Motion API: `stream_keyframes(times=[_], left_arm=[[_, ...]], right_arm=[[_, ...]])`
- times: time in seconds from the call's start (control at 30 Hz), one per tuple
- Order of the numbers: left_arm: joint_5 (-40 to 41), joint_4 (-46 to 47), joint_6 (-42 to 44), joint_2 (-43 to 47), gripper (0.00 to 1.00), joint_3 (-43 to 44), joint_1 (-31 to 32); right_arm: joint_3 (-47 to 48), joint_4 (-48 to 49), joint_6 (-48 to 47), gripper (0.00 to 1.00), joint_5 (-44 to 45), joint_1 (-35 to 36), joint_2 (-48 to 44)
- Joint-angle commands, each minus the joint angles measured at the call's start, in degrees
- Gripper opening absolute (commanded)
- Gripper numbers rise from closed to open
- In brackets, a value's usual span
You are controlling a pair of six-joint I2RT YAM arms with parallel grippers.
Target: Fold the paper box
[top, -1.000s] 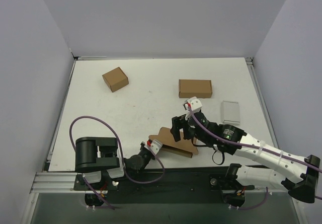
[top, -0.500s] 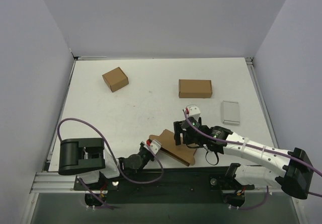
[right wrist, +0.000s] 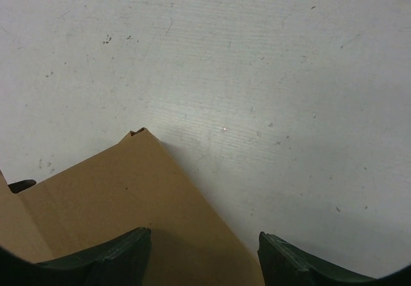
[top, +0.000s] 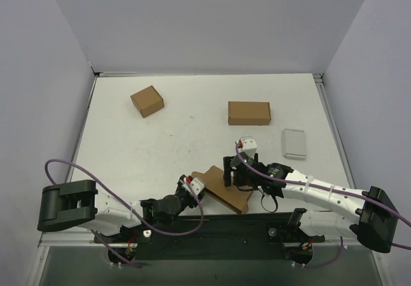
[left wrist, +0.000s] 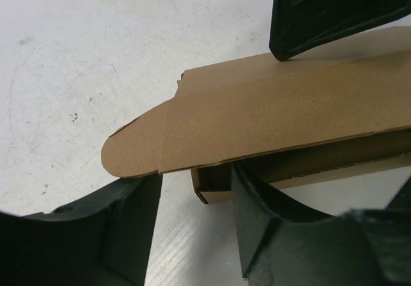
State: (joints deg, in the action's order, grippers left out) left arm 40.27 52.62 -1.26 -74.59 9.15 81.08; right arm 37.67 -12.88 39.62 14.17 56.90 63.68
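Fingers (left wrist: 125,234) of the left gripper (left wrist: 196,178) are standing part open, holding nothing. Right gripper (right wrist: 204,234) is part open, empty, over the plain brown thin cardboard mailer box (top: 225,193), which is lying between them at the white table's (top: 180,138) near edge.

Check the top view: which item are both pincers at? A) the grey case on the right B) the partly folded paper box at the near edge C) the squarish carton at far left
B: the left pincer and right pincer meet at the paper box, while the carton and grey case lie apart from them.
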Motion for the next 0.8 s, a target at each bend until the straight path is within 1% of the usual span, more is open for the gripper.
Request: stream_keyframes(times=[0.0,0.07,0.17,0.2,0.23,0.27,0.33,0.37,0.43,0.5,0.53,0.6,0.63,0.67,0.73,0.77], left_arm=[[-2.56,-13.20,-4.97,7.60,0.59,1.31,0.22],[-3.96,-17.36,-6.73,13.22,0.60,1.22,0.22],[-7.56,-27.97,-9.01,21.92,0.62,1.05,0.13],[-8.27,-30.19,-9.55,24.12,0.62,1.40,-0.04],[-10.19,-32.47,-10.16,28.57,0.62,1.57,-0.13],[-11.08,-36.93,-11.04,30.71,0.62,1.92,-0.22],[-13.02,-41.44,-12.10,36.41,0.62,3.24,-0.48],[-15.03,-45.72,-13.23,38.18,0.62,3.94,-0.57],[-16.97,-49.44,-14.38,42.22,0.64,6.48,-1.18],[-20.40,-54.53,-16.58,43.82,0.66,10.34,-2.41],[-21.97,-55.34,-17.28,43.74,0.67,11.76,-4.33],[-25.05,-58.58,-19.92,42.25,0.69,15.71,-6.88],[-26.37,-59.47,-20.79,39.72,0.69,19.82,-8.81],[-29.26,-61.04,-22.72,38.22,0.69,21.86,-12.57],[-31.65,-62.20,-26.49,33.29,0.71,25.46,-16.81],[-33.31,-62.55,-27.73,31.71,0.72,28.09,-20.83]], right_arm=[[-0.93,0.14,1.08,0.68,2.52,-0.48,0.04],[-1.02,0.14,1.16,0.67,2.87,-0.39,0.57],[-1.20,0.14,1.34,0.67,3.31,-0.30,1.01],[-1.20,0.14,1.25,0.68,3.49,-0.30,1.27],[-1.20,0.14,1.43,0.67,3.58,-0.13,1.36],[-1.20,-0.03,1.52,0.67,3.58,-0.21,1.36],[-1.11,0.05,1.43,0.67,4.02,-0.13,1.45],[-1.19,-0.03,1.60,0.67,3.93,0.05,1.45],[-1.11,-0.12,1.52,0.67,4.28,0.14,1.62],[-1.11,-0.30,1.60,0.67,4.28,0.31,1.62],[-1.11,-0.30,1.61,0.67,4.37,0.31,1.62],[-1.11,-0.30,1.60,0.67,4.46,0.40,1.62],[-1.11,-0.30,1.52,0.67,4.81,0.40,1.62],[-1.11,-0.39,1.43,0.67,4.81,0.40,1.45],[-1.19,-0.65,1.43,0.67,5.42,0.49,1.45],[-1.20,-0.82,1.43,0.68,5.69,0.49,1.36]])
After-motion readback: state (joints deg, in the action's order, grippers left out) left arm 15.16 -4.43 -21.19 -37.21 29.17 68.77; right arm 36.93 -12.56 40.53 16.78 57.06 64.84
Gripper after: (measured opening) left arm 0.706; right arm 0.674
